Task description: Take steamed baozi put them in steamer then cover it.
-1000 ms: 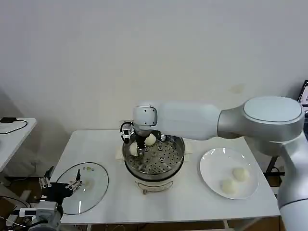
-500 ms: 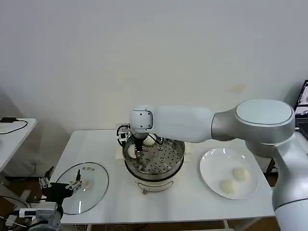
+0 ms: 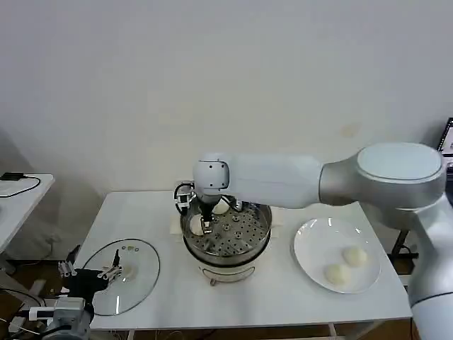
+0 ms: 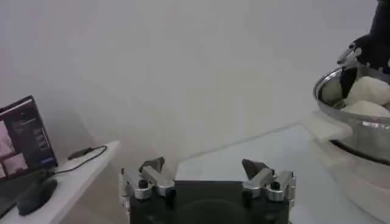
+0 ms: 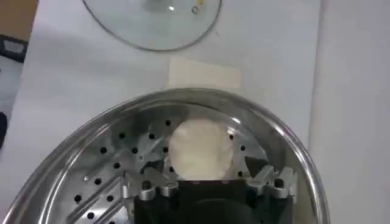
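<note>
The right end effector (image 5: 207, 176) hung inside the steamer (image 3: 263, 237), its fingers spread wide on either side of a baozi (image 5: 200, 149) resting on the perforated tray (image 5: 109, 182) near the left rim. A second baozi (image 3: 220, 207) lay by the far rim, and two more (image 3: 354, 256) sat on the white plate (image 3: 311, 241).

Recommended procedure: lift straight up until the fingers clear the steel rim, then travel right to the plate.

The left end effector (image 4: 207, 176), fingers apart, waited beside the glass cover (image 3: 138, 283) at the surface's (image 3: 269, 301) left edge.

Right gripper (image 5: 208, 177) low, jaws apart
</note>
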Controlling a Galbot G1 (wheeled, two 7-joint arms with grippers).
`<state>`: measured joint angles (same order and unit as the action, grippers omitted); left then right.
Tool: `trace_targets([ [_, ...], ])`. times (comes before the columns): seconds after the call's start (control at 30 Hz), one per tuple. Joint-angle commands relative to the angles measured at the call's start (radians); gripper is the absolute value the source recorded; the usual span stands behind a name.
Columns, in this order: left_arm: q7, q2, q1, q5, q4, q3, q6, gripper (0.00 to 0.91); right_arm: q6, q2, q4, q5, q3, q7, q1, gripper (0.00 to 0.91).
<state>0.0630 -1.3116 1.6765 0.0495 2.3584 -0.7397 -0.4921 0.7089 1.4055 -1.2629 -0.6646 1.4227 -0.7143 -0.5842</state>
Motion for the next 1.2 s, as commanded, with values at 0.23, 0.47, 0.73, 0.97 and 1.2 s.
trace_targets([
  [0.23,-0.003,0.011,0.000,0.002,0.005,0.010,-0.005,0.907,-0.108,-0.560,-0.349,0.186,0.047,-0.131,-0.215,0.907],
  [0.47,-0.007,0.026,0.013,0.007,0.016,0.018,-0.008,0.907,-0.232,-0.850,-0.406,0.363,-0.013,-0.220,-0.178,0.907],
  [0.73,-0.010,0.040,0.021,0.005,0.012,0.022,-0.008,0.907,-0.416,-1.060,-0.426,0.520,-0.055,-0.315,-0.098,0.907],
  [0.97,-0.013,0.058,0.022,-0.023,0.001,0.016,-0.012,0.907,-0.509,-1.168,-0.416,0.661,-0.200,-0.351,0.175,0.907],
  [1.2,-0.014,0.065,0.023,-0.023,0.001,0.010,-0.015,0.907,-0.510,-1.125,-0.396,0.726,-0.486,-0.364,0.508,0.907],
])
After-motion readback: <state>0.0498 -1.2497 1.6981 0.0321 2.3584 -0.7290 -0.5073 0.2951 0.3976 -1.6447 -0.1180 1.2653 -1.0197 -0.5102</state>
